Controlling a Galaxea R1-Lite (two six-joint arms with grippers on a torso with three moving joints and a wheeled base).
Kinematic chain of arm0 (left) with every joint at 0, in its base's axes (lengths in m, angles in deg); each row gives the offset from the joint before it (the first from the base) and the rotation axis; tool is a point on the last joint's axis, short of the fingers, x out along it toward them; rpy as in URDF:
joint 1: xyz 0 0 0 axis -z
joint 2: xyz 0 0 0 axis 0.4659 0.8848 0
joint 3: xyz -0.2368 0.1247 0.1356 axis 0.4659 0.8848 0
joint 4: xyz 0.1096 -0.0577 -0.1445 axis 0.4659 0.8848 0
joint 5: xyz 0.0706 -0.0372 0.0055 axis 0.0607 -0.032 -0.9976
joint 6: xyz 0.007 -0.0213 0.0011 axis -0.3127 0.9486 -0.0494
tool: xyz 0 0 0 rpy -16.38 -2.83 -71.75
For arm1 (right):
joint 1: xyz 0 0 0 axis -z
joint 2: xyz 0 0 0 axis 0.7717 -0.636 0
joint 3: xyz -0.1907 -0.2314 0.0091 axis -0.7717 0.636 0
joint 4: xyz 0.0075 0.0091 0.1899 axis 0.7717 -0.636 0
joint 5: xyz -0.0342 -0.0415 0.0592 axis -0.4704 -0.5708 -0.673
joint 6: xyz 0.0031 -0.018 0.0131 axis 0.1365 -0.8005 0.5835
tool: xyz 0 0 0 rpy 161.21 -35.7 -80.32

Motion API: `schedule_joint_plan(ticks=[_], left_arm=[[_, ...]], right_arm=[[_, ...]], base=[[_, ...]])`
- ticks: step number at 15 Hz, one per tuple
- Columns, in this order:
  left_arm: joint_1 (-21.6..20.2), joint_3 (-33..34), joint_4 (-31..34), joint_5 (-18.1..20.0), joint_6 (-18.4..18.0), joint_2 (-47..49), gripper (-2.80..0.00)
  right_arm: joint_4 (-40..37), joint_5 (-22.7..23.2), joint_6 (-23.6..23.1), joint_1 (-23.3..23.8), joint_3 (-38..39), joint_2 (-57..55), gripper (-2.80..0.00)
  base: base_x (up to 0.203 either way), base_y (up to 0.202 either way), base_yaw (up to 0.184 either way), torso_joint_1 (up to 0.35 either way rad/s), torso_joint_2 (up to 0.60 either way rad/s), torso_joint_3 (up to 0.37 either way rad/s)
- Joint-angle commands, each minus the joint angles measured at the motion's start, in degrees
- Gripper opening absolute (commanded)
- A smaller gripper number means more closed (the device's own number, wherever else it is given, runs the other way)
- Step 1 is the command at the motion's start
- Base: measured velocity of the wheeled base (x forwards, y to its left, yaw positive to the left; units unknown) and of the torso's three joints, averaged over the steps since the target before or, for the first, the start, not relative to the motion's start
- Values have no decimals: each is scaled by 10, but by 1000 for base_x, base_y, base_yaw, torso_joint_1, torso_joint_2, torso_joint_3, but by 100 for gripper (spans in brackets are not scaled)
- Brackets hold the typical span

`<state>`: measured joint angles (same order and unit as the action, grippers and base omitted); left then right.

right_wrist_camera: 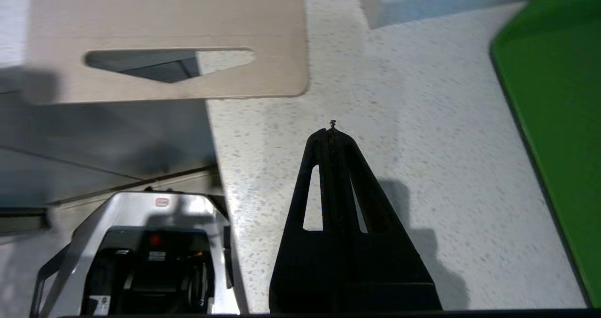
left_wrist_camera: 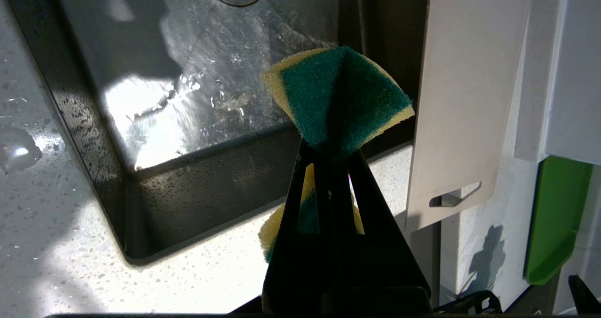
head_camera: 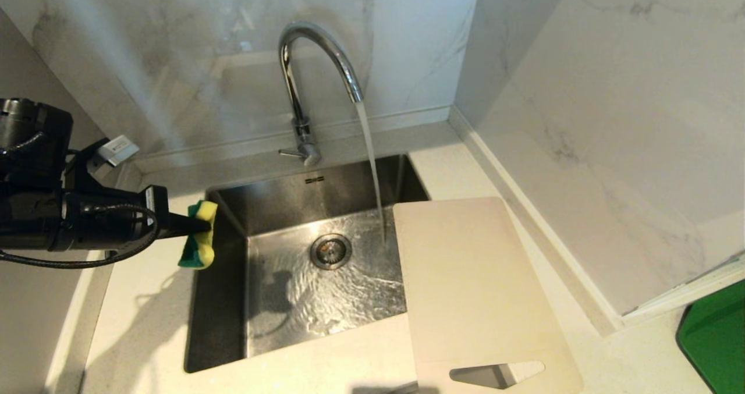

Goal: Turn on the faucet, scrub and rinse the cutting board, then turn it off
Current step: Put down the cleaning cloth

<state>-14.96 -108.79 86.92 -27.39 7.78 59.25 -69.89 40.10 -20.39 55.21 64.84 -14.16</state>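
Hard sunlight, sharp shadows; glare on the wet sink [head_camera: 221, 301] — dim wrist views

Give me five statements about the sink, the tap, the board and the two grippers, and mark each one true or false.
1. Water is running from the faucet into the sink. True.
2. The left gripper is shut on a sponge. True.
3. The sponge is touching the cutting board. False: it is held over the sink's left rim, apart from the board on the right.
4. The cutting board lies flat on the sink bottom. False: it rests on the counter at the sink's right edge, partly overhanging the basin.
5. The right gripper grips the board's handle slot. False: its fingers are shut on nothing, above bare counter beside the board.
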Motion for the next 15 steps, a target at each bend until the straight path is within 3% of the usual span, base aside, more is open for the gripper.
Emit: schedule_joint_plan(ticks=[1, 6, 7, 10, 12, 15], left_arm=[[0, 3, 1, 1, 2, -1, -280], [1, 6, 0, -1, 1, 1, -280], [0, 5, 0, -2, 0, 0, -280], [-2, 5, 3, -3, -3, 7, -280], [-9, 1, 7, -7, -28, 20, -280], [-29, -43, 75, -21, -42, 43, -280]], right_arm=[[0, 0, 0, -44, 1, 41, -280], [0, -2, 11, -50, 1, 160, -280], [1, -14, 38, -50, 1, 159, -280], [2, -17, 41, -50, 1, 159, -280], [2, -17, 42, -50, 1, 159, -280], [2, -17, 43, -50, 1, 159, -280]], base=[[0, 0, 0, 0, 0, 0], [0, 0, 0, 0, 0, 0], [0, 0, 0, 0, 0, 0], [0, 0, 0, 0, 0, 0], [0, 0, 0, 0, 0, 0], [0, 0, 0, 0, 0, 0]])
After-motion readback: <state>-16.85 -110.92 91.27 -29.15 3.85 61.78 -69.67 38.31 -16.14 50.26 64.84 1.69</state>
